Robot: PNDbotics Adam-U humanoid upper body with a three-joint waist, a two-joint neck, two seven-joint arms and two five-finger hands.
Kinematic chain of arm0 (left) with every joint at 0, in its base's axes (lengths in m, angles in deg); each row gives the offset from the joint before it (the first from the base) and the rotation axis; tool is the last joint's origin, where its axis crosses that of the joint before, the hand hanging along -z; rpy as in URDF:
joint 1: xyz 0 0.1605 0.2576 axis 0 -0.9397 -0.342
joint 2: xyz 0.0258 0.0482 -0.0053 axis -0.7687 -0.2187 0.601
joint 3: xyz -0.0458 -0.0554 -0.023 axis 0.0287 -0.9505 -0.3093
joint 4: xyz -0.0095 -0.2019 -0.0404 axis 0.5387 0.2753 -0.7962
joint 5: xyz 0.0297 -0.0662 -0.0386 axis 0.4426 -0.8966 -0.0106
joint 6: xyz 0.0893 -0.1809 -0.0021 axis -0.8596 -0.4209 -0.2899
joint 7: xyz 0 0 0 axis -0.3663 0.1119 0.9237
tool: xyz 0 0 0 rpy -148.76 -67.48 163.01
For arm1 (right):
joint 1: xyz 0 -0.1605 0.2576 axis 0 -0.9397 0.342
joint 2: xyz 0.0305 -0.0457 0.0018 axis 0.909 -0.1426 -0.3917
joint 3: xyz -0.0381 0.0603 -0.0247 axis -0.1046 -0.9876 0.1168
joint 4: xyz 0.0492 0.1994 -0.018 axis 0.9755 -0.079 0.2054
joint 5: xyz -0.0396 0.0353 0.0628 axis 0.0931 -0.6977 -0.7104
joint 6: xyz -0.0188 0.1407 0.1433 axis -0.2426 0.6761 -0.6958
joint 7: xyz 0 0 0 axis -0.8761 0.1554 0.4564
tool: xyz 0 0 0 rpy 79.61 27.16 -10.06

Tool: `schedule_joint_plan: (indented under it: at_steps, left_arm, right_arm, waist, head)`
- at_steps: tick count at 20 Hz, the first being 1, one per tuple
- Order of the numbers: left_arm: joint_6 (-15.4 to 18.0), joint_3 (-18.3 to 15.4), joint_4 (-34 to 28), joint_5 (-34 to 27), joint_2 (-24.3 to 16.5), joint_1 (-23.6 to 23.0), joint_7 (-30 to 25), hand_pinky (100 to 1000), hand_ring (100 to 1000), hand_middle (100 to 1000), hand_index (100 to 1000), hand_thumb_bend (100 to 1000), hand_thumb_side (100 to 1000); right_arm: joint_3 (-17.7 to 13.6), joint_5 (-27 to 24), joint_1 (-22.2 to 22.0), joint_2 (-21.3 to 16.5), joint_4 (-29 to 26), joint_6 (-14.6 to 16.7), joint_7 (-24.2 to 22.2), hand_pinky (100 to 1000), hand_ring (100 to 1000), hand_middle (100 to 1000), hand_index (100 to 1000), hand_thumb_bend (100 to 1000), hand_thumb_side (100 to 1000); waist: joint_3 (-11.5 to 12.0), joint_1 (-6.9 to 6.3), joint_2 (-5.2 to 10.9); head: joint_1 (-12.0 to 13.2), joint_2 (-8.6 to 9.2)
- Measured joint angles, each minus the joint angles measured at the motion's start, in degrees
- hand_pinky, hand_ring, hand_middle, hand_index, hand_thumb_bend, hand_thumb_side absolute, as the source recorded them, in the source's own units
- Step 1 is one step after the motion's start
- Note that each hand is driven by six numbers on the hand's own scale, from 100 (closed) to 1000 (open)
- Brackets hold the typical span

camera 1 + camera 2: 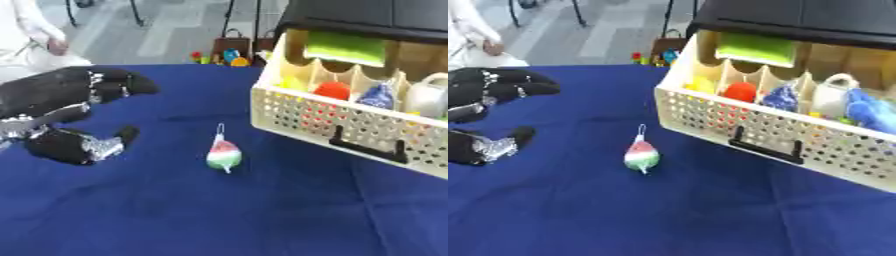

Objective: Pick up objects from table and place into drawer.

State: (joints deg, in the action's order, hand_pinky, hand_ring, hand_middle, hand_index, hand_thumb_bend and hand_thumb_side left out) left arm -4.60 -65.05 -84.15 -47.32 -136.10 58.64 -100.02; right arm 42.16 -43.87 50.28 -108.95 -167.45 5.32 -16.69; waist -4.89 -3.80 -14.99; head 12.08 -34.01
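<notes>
Left eye view shows the left robot hand (pixel 74 107) at nine o'clock, hovering over the bench (pixel 175 210), fingers and thumb spread apart and holding nothing. The bench wears a dark blue cloth. Near its centre lies a small red, white and green ornament (pixel 224 154), well apart from the robot hand. At two o'clock an open cream drawer (pixel 754 131) with perforated walls holds coloured items in compartments. Beyond the bench, at twelve o'clock, is grey floor (pixel 166 30).
</notes>
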Motion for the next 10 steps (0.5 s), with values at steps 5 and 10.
schedule_joint_plan:
  at_steps: [5, 10]
  left_arm:
    - [-1.49, 2.06, -0.01, -2.08, -1.26, 2.92, -5.44, 788, 920, 899, 1000, 358, 965]
    - [-1.55, 4.23, -0.02, -3.43, -1.81, 5.92, -9.74, 785, 919, 912, 1000, 367, 853]
  right_arm:
    - [0.31, -0.47, 0.00, 0.01, 0.00, -0.01, -0.21, 575, 602, 616, 732, 100, 618]
    - [0.35, -0.84, 0.00, 0.01, 0.00, 0.00, -0.46, 577, 602, 616, 732, 100, 620]
  waist:
    - [-0.50, -0.21, 0.02]
    - [-1.13, -0.69, 0.13]
  head:
    - [0.03, -0.03]
    - [0.32, -0.03]
